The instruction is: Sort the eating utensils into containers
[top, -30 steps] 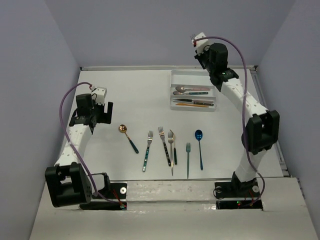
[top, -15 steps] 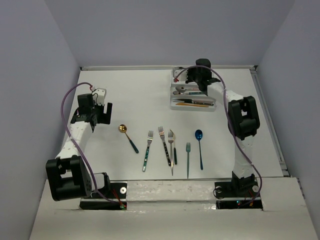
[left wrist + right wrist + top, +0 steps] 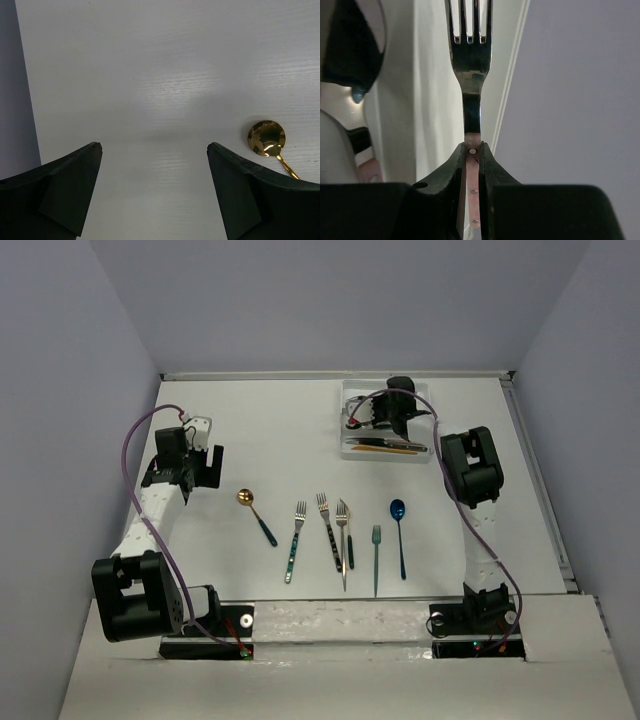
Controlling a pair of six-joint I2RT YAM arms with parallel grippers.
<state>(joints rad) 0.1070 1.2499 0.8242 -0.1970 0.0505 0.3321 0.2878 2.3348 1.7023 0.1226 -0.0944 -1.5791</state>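
Observation:
My right gripper [image 3: 471, 147] is shut on the pink riveted handle of a silver fork [image 3: 470, 65], tines pointing away. In the top view it [image 3: 378, 418] hangs low over the white tray [image 3: 344, 450], whose near compartment holds utensils [image 3: 385, 446]. Several utensils lie in a row on the table: a gold spoon [image 3: 246, 499], a teal-handled fork [image 3: 295, 540], a black-handled fork [image 3: 328, 530], a gold fork [image 3: 343, 535], a small teal fork [image 3: 376, 558] and a blue spoon [image 3: 399, 530]. My left gripper [image 3: 205, 462] stands open above bare table, left of the gold spoon [image 3: 266, 138].
The right arm's folded elbow [image 3: 470, 465] sits just right of the tray. A grey wall [image 3: 15, 100] borders the table close to the left gripper. The table's raised back edge [image 3: 330, 374] runs behind the tray.
The right arm has come down from high behind the tray to low over it, folding its elbow, with the fork still held. The left arm has hardly moved.

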